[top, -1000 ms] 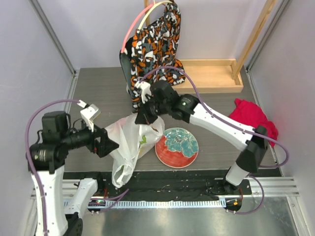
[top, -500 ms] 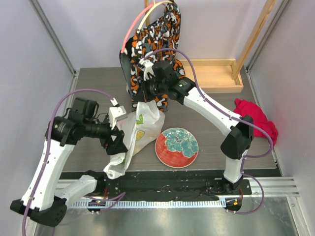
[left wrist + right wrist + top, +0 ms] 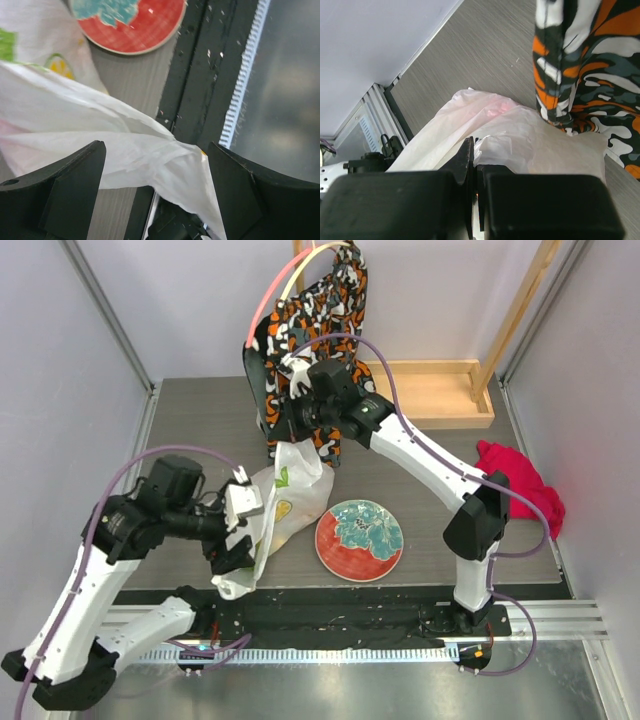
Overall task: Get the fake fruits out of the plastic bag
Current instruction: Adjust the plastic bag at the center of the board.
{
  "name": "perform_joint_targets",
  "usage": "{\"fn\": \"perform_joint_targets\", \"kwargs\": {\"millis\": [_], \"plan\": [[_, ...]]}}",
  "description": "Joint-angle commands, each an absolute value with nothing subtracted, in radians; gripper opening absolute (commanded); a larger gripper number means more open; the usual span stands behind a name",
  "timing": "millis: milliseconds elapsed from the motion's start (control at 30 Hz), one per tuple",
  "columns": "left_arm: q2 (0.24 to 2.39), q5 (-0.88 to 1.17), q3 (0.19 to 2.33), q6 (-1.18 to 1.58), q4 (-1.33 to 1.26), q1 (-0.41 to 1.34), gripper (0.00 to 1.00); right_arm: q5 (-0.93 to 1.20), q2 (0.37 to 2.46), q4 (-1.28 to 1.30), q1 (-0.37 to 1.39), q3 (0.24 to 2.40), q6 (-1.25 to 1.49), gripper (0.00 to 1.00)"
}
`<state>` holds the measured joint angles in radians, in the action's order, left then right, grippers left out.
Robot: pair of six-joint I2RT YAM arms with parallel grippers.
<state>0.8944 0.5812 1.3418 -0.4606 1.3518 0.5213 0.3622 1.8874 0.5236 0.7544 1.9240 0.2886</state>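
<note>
item: plastic bag (image 3: 290,495). centre-left of the top view, now stretched from upper centre down to lower left, its tail over the front edge of the table (image 3: 200,440), just left of the floral plate (image 3: 360,538).

contents: fake fruits (image 3: 283,511). yellow and green shapes printed on the film, mid-bag; no fruits out yet.

right gripper (image 3: 298,428): fingers pressed together on a fold at the bag's top. over the last second it has hauled that end up and back, beside the patterned cloth bag (image 3: 315,320).

left gripper (image 3: 233,545): has swung from the bag's left flank to its lower tail. fingers (image 3: 65,185) spread wide, film lying between them, not clamped.

reading: the bag is raised by one end, so the fruits probably settle lower. which end is the mouth cannot be told. the left likely needs a hold before anything tips out.
</note>
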Motion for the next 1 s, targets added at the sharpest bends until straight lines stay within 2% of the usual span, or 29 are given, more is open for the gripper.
{"fn": "perform_joint_targets", "kwargs": {"millis": [0,133,200,333,467,533,567,600,633,800,900,967], "plan": [[0.923,0.486,1.272,-0.443,1.66,0.69,0.86,0.377,1.927,0.48,0.735,2.003,0.288,0.01],[0.98,0.439,1.282,-0.433,1.658,0.713,0.81,0.376,1.945,0.472,0.719,2.02,0.288,0.01],[0.992,0.329,1.289,-0.428,1.66,0.716,0.78,0.376,1.948,0.472,0.709,2.023,0.29,0.01],[0.991,0.146,1.319,-0.41,1.661,0.716,0.61,0.374,1.941,0.474,0.701,2.02,0.284,0.01],[0.925,0.025,1.298,-0.426,1.661,0.716,0.54,0.362,1.921,0.488,0.698,2.0,0.243,0.01],[0.908,-0.067,1.244,-0.426,1.661,0.716,0.41,0.357,1.91,0.495,0.696,1.993,0.216,0.01],[0.908,-0.087,1.227,-0.419,1.661,0.716,0.31,0.354,1.908,0.502,0.696,1.991,0.19,0.01],[0.91,-0.101,1.195,-0.411,1.66,0.716,0.07,0.354,1.907,0.503,0.696,1.991,0.175,0.01],[0.905,-0.141,1.183,-0.393,1.645,0.716,0.0,0.356,1.91,0.505,0.696,1.993,0.158,0.01],[0.821,-0.303,1.105,-0.418,1.445,0.654,0.0,0.359,1.976,0.522,0.698,2.065,-0.021,0.01],[0.782,-0.391,1.033,-0.535,1.115,0.608,0.0,0.304,2.072,0.52,0.696,2.182,-0.124,0.01],[0.846,-0.422,1.049,-0.557,0.981,0.531,0.0,0.258,2.158,0.515,0.695,2.323,-0.156,0.01]]}}
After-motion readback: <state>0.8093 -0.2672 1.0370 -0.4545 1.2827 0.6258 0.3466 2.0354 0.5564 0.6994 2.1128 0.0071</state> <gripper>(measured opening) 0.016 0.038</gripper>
